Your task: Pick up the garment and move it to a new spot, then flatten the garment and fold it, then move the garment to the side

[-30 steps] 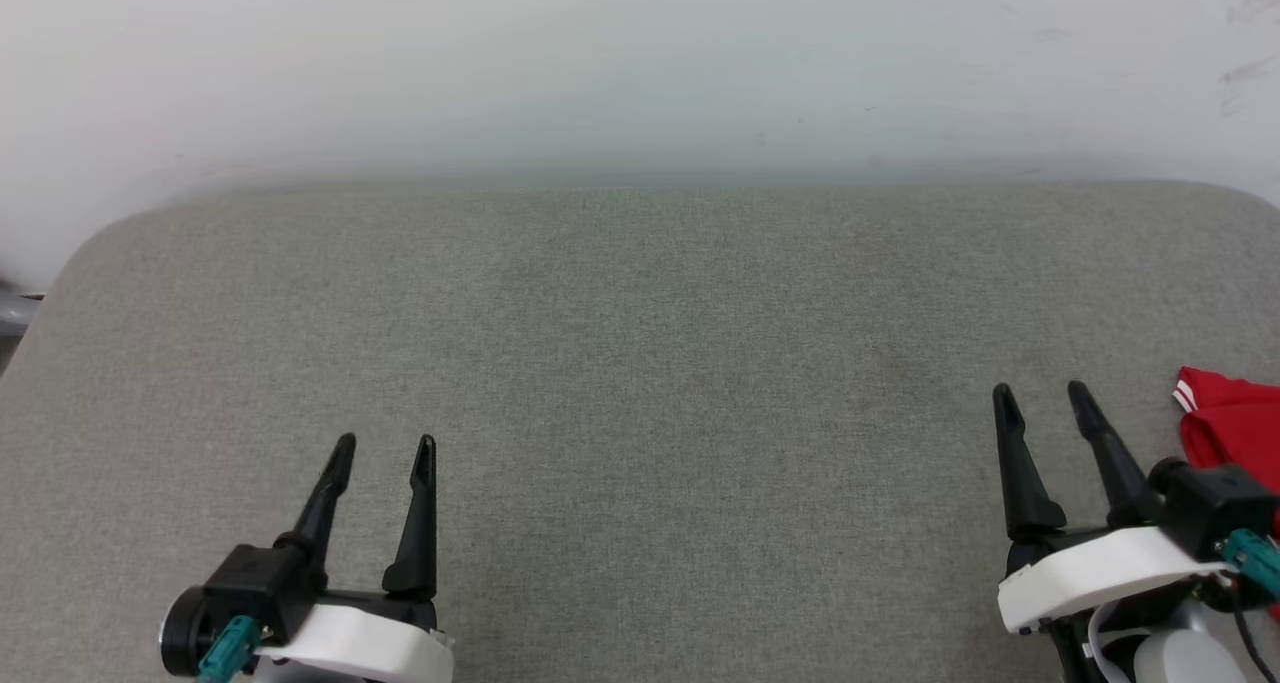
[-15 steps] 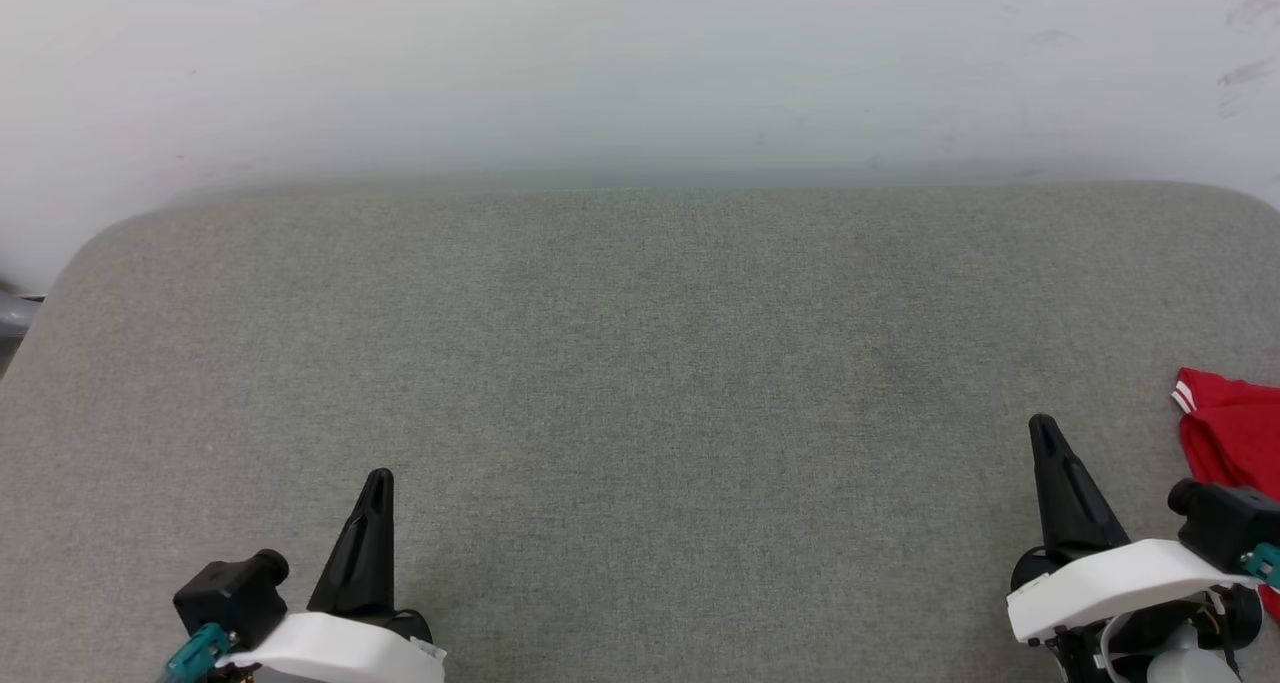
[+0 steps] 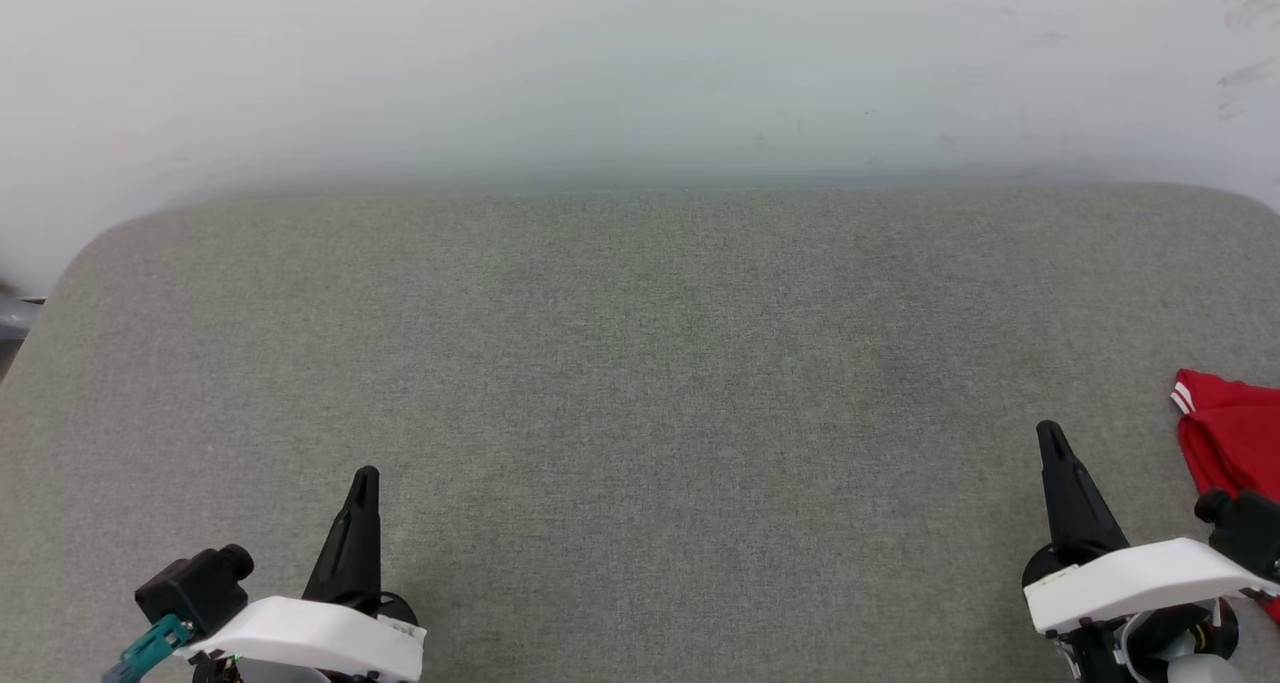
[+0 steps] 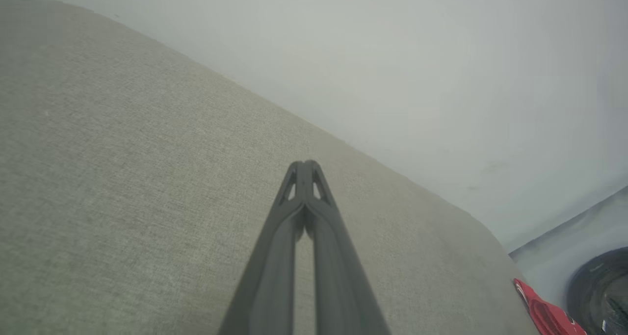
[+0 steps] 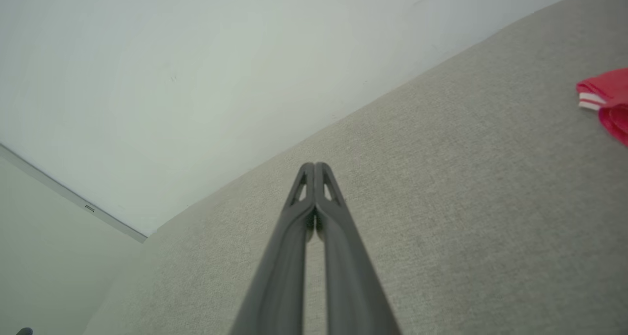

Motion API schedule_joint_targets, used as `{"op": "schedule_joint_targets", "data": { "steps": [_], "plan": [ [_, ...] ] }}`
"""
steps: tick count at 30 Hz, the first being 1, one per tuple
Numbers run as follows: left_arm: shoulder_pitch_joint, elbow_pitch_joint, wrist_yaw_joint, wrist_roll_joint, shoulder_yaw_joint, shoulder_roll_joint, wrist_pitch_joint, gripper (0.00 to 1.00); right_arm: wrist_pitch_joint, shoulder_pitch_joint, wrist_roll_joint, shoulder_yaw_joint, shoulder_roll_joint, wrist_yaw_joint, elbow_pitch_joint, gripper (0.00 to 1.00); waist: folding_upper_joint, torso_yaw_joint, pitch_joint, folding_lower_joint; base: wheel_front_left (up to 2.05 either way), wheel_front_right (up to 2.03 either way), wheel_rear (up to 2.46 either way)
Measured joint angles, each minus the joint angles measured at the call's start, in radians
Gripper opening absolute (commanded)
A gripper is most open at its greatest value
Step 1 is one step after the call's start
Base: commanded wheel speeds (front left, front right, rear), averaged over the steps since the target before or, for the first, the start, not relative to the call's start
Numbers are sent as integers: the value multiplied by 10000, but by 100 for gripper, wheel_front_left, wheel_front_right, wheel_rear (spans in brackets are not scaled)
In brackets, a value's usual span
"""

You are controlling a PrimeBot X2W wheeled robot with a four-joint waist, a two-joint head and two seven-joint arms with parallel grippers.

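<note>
Red fabric of the garment (image 3: 1228, 428), white-striped trim at one corner, lies bunched at the right edge of the grey cloth-covered worktop (image 3: 640, 363), partly out of frame. The left tool (image 3: 364, 475) hovers toward the near left corner, fingers pressed together on nothing. The right tool (image 3: 1047, 431), likewise closed and empty, sits near the garment, its fingers clear of the fabric.

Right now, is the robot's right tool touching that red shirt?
Apart. The right wrist view shows bare grey fabric between the shut right tool and the red shirt off to its side.
</note>
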State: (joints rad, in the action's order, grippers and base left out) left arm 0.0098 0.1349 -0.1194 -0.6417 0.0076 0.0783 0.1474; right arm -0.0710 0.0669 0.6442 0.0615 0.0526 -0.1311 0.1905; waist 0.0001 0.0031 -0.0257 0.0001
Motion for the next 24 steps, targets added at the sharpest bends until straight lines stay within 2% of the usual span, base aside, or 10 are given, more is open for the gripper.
{"op": "schedule_joint_targets", "data": {
  "steps": [24],
  "plan": [
    [-360, 355, -35, -3216, 303, -67, -832, 0, 604, 68, 3162, 182, -2, 0, 161, 0, 0, -7, 54, 0, 0, 0, 0]
  ]
}}
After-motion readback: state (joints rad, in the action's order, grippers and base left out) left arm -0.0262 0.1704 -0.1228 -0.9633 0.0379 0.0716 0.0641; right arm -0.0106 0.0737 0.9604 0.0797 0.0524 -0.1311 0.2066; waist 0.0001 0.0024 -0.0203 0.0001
